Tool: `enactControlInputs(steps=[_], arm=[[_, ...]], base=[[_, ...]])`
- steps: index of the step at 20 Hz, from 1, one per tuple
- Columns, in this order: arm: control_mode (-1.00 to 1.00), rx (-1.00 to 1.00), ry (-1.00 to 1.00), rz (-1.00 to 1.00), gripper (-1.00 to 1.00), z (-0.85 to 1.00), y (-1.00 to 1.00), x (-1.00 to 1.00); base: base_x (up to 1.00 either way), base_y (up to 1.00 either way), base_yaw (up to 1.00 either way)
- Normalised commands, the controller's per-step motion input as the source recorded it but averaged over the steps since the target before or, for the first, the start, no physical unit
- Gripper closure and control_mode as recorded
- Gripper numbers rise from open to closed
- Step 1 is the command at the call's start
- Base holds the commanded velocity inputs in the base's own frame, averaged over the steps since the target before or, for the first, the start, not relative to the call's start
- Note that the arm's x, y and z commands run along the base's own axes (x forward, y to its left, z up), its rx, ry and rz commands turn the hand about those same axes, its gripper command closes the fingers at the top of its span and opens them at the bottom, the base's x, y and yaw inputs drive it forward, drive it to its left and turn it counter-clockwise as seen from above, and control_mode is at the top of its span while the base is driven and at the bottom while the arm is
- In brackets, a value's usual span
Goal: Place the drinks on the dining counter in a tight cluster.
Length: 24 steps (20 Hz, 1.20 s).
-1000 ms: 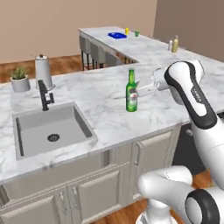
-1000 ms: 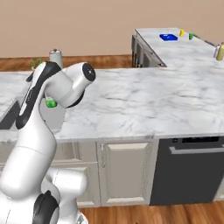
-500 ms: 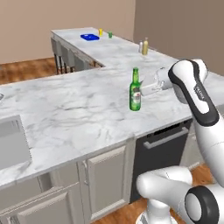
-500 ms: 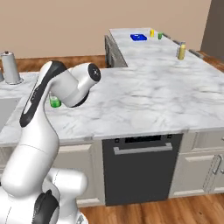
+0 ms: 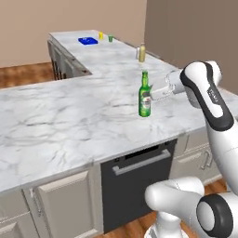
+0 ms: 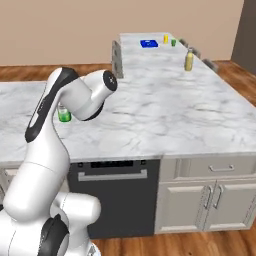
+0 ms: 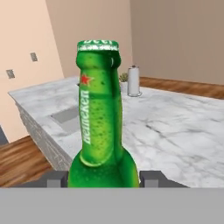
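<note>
The slim green glass bottle (image 5: 145, 95) stands upright in my gripper (image 5: 152, 95), just above the near marble counter top. In the hand view its neck and shoulders (image 7: 100, 122) rise between the two fingertips, and my gripper (image 7: 104, 178) is shut on its body. From the right base view only the bottle's green base (image 6: 64, 115) peeks out behind my arm. The yellow juice bottle (image 5: 142, 53) (image 6: 189, 60) stands on the dining counter (image 5: 116, 56) (image 6: 155, 67), far ahead of the gripper.
A blue flat object (image 5: 88, 41) (image 6: 148, 43), a yellow cup (image 5: 101, 35) (image 6: 166, 38) and a green cup (image 5: 110, 38) (image 6: 173, 42) sit at the dining counter's far end. A dishwasher front (image 5: 139, 174) (image 6: 112, 195) is below the near counter. A paper towel roll (image 7: 134, 81) stands behind.
The whole scene has slid left in both base views, so the base has driven right along the counter; the sink has left the view. The green bottle stays in the grip.
</note>
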Motion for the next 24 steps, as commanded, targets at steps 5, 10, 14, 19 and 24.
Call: enactControlInputs(steps=[5, 10, 14, 19, 24], arm=[[1.0, 0.0, 0.0, 0.0, 1.0, 0.0, 0.0, 0.0], [1.0, 0.0, 0.0, 0.0, 1.0, 0.0, 0.0, 0.0], [1.0, 0.0, 0.0, 0.0, 1.0, 0.0, 0.0, 0.0], [1.0, 0.0, 0.0, 0.0, 1.0, 0.0, 0.0, 0.0], [1.0, 0.0, 0.0, 0.0, 1.0, 0.0, 0.0, 0.0]], base=[[-0.03, -1.0, 0.11], [-0.02, -1.0, 0.04], [0.0, -1.0, 0.03], [0.0, -1.0, 0.02], [0.16, -1.0, 0.06]])
